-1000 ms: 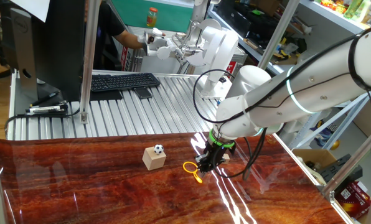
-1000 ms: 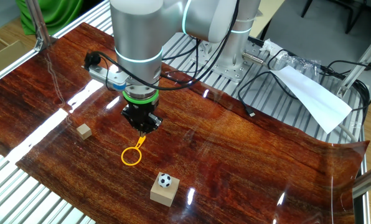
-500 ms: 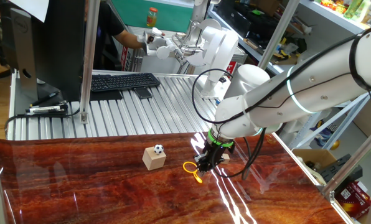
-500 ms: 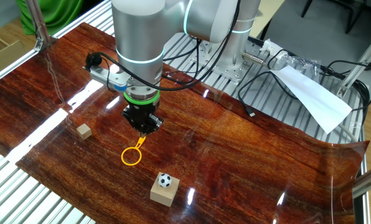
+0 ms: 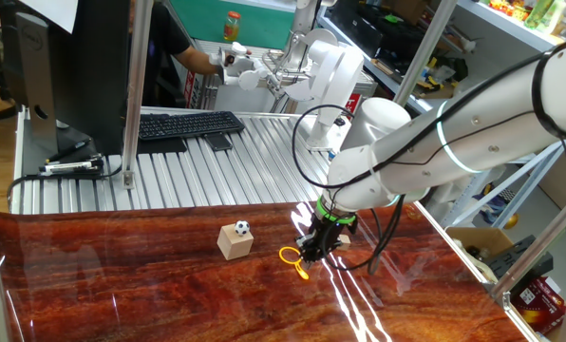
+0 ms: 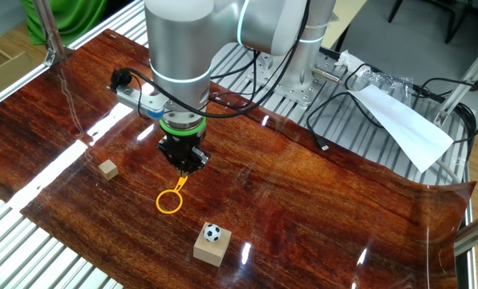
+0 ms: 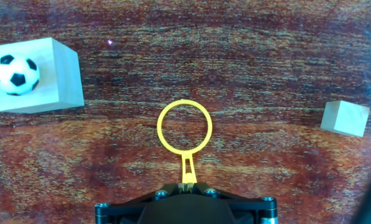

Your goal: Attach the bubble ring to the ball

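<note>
The yellow bubble ring (image 7: 184,127) (image 6: 170,200) (image 5: 292,256) hangs just above the red wooden table, its loop pointing away from the hand. My gripper (image 7: 187,184) (image 6: 184,167) (image 5: 311,255) is shut on the ring's short handle. The black-and-white ball (image 7: 14,74) (image 6: 212,233) (image 5: 241,228) sits on top of a light wooden cube (image 7: 42,87) (image 6: 210,249) (image 5: 234,244). In the hand view the ball lies to the upper left of the ring, apart from it.
A small plain tan cube (image 7: 345,119) (image 6: 107,168) lies on the table on the other side of the ring. Ribbed metal surface, a keyboard (image 5: 188,124) and a person's hand lie beyond the table's far edge. Cables and white paper (image 6: 403,124) lie near the arm's base.
</note>
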### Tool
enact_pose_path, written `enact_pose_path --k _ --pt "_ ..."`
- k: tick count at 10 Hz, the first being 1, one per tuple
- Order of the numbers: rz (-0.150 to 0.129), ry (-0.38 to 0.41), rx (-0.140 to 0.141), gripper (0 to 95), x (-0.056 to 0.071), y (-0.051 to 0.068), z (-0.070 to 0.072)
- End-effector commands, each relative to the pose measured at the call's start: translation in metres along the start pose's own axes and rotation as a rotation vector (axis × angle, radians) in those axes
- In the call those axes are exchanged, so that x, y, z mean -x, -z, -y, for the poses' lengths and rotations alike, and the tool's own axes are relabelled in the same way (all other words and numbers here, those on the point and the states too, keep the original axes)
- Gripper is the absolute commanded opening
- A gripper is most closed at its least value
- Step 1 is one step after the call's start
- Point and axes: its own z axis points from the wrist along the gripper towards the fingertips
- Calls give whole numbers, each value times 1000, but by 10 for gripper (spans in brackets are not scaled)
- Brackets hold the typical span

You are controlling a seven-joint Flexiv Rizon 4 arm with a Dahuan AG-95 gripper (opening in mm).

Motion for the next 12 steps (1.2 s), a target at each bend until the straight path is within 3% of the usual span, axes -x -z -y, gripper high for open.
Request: enact_pose_path --k 1,7,12 --pt "2 -1 0 0 0 0 0" --pt "5 -5 -1 0 0 0 0" --pt "26 -33 8 0 0 0 0"
